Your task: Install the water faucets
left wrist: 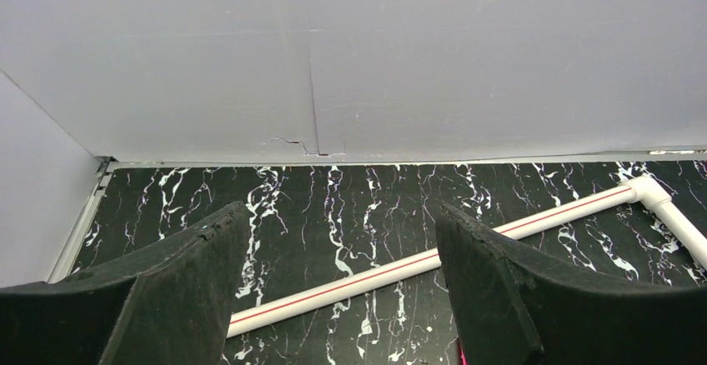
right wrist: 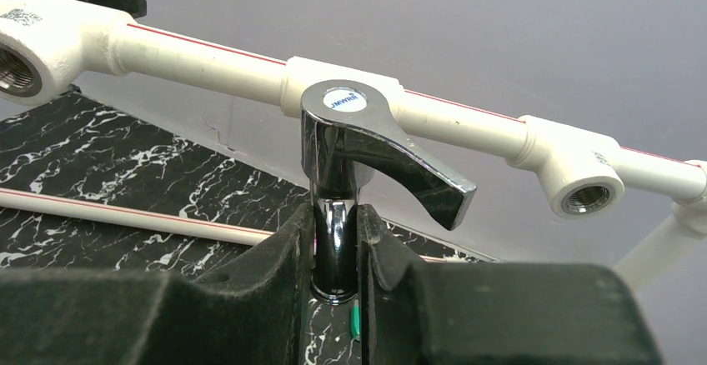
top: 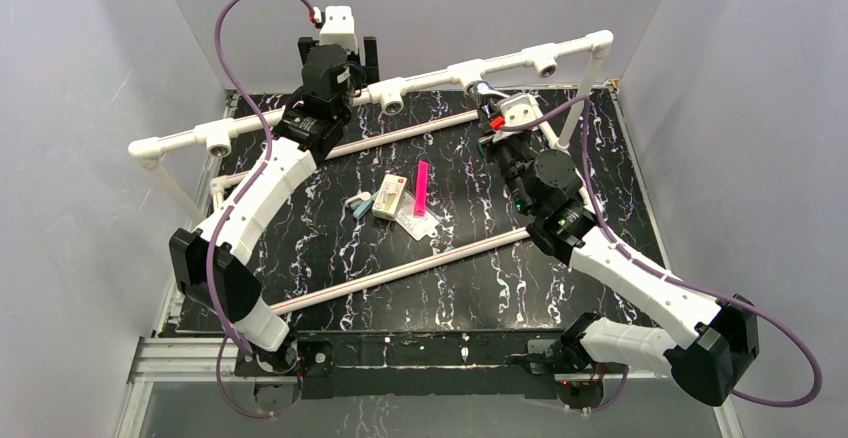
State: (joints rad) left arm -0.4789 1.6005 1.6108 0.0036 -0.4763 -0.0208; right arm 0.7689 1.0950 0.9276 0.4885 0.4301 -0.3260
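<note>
Right gripper (right wrist: 337, 225) fingers pinched on the faucet (right wrist: 371, 144) stem, handle on top. Faucet sits at the second tee (right wrist: 293, 80) from the right on the raised pipe (right wrist: 208, 51). Left gripper (left wrist: 342, 219) fingers wide apart, table (left wrist: 375, 194) and a white pipe seen between them, near the back wall.

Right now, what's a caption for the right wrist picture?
Right gripper clamps a shiny chrome lever faucet before a white plastic pipe tee.

The table (top: 470, 288) is black with white wiggly lines on it. Two thin white pipes with a red line lie slanted on it: the near pipe (top: 400, 270) and the far pipe (top: 410, 133). Between them lie a small box (top: 389, 196), a pink strip (top: 421, 188) just beside it, a clear bag (top: 418, 222) and a little pale piece (top: 360, 205). A big white pipe frame (top: 430, 80) stands on thin legs along the far side.
</note>
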